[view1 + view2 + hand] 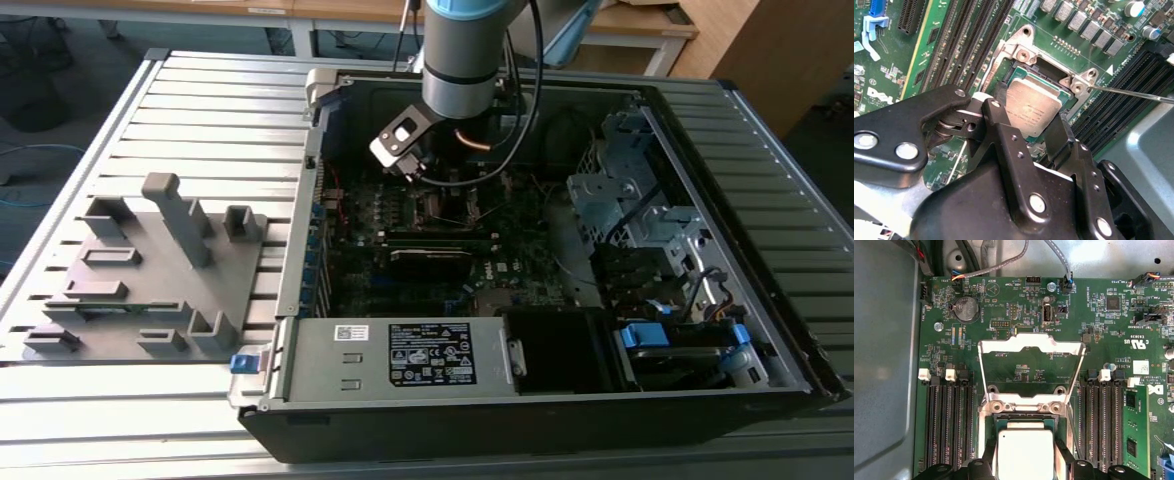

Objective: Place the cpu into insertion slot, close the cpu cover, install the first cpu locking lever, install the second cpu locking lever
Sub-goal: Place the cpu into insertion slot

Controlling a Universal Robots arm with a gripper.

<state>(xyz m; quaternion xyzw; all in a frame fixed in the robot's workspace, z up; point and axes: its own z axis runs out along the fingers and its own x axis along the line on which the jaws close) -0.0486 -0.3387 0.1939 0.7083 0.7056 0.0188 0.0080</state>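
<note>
Largest first: open computer case [534, 430] on a slatted table [200, 90], walls boxing the board in on 4 sides, grey power-supply box [400, 355] along the near wall. Beside the case, on the exterior view's left, a grey fixture [147, 280], well apart from everything inside. Reaching down through the open top, the arm [467, 50], with the gripper [427, 175] low over the board, open board toward the exterior view's left and a drive cage [627, 190] near on the exterior view's right.

On the green motherboard [1019, 305], 2 banks of long memory slots [949, 425] flanking the socket. Lying back open, the cpu cover [1029, 344], bare board visible through its window and the insertion slot [1024, 420] uncovered.

Jaws about half open on 2 opposite edges of the cpu [1031, 107], black fingers [1004, 135] on either side, chip tilted over the insertion slot; touching it or just above, cannot tell. Jutting sideways from the socket frame, a thin metal rod [1134, 94], clear of the fingers
</note>
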